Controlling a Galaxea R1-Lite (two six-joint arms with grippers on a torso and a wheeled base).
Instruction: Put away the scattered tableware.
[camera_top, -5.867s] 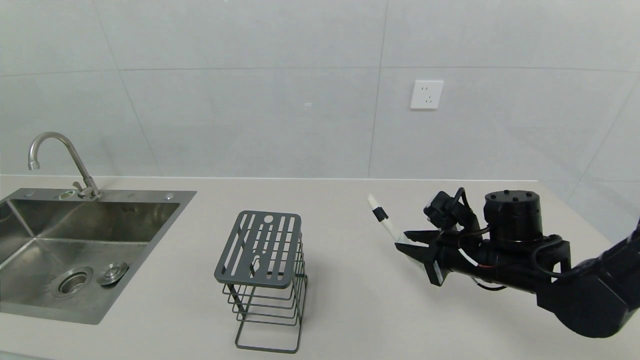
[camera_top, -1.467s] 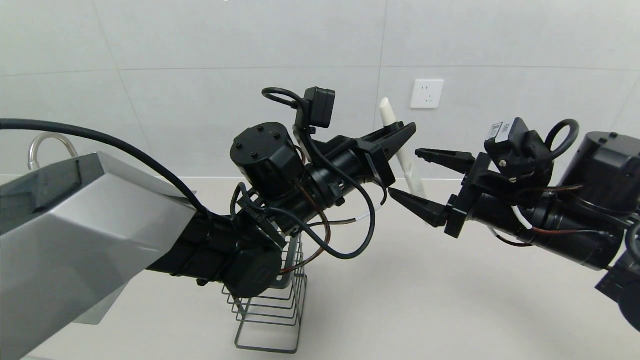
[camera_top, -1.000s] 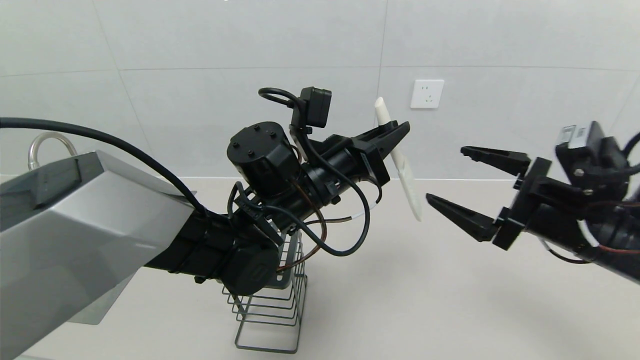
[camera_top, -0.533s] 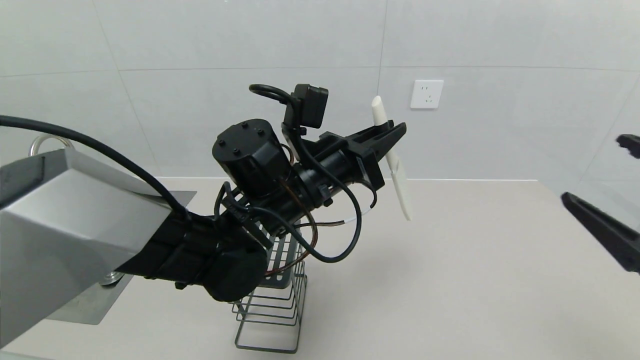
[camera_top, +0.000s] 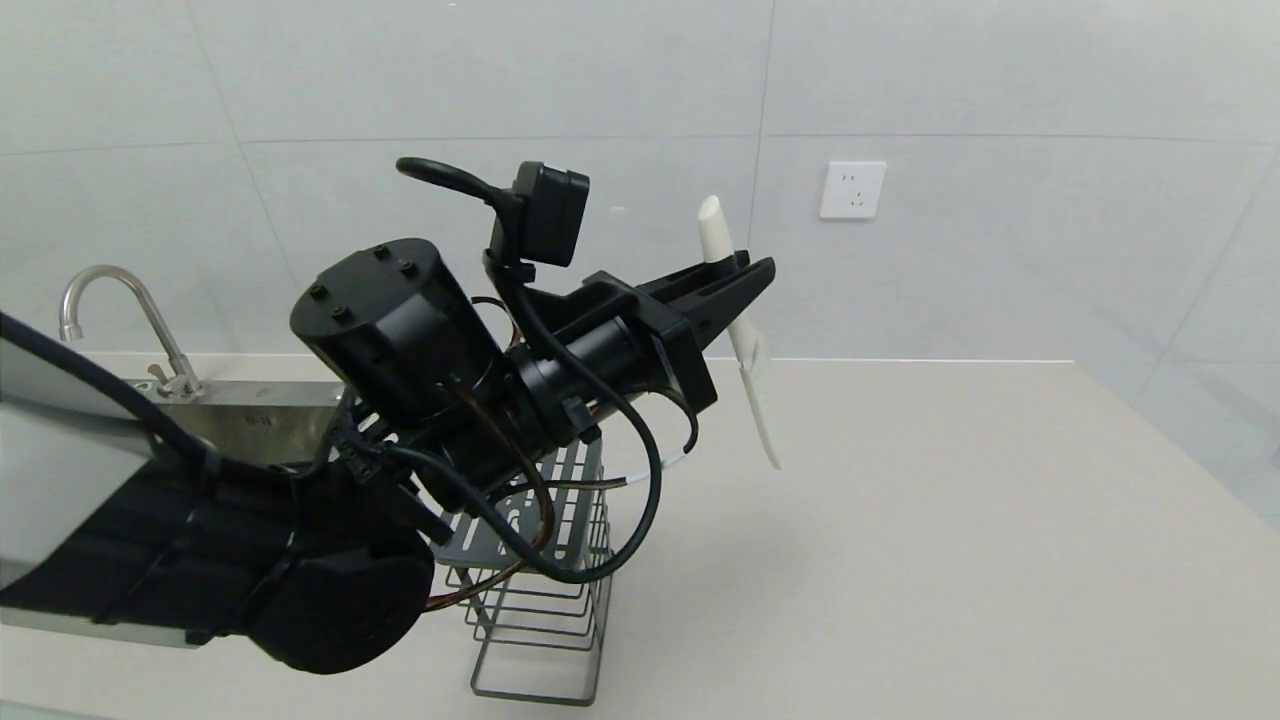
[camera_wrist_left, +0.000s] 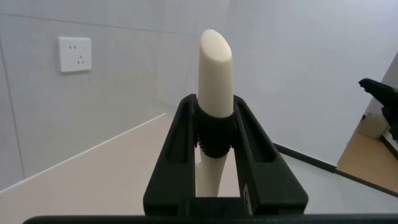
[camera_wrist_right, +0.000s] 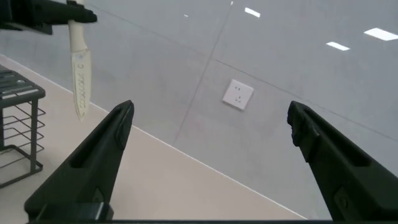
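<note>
Left gripper (camera_top: 752, 278) is clamped on the handle of the white knife (camera_top: 757, 400), with 1 black finger pressing on each side. It holds the knife in the air above the pale countertop (camera_top: 950, 500). The knife hangs blade down and slightly tilted. Its rounded handle end sticks up past the fingers, and its tip points toward the counter without touching it.

In the left wrist view, the handle (camera_wrist_left: 214, 81) stands upright between the 2 fingers of the left gripper (camera_wrist_left: 215, 115), and a dark band on it sits right at the grip.

The dark wire rack (camera_top: 545, 600) stands on the counter below the left arm. Its slotted top is partly hidden by the arm and its cables. The knife is above the rack and off to its right, clear of it.

The right gripper (camera_wrist_right: 209, 112) has its 2 fingers spread wide with nothing between them. In the right wrist view it sits well apart from the knife (camera_wrist_right: 79, 74), which hangs beside the rack (camera_wrist_right: 18, 124).

A steel sink (camera_top: 260, 400) with a curved faucet (camera_top: 130, 310) sits at the counter's left end. A white wall socket (camera_top: 852, 190) is set in the tiled wall behind.
</note>
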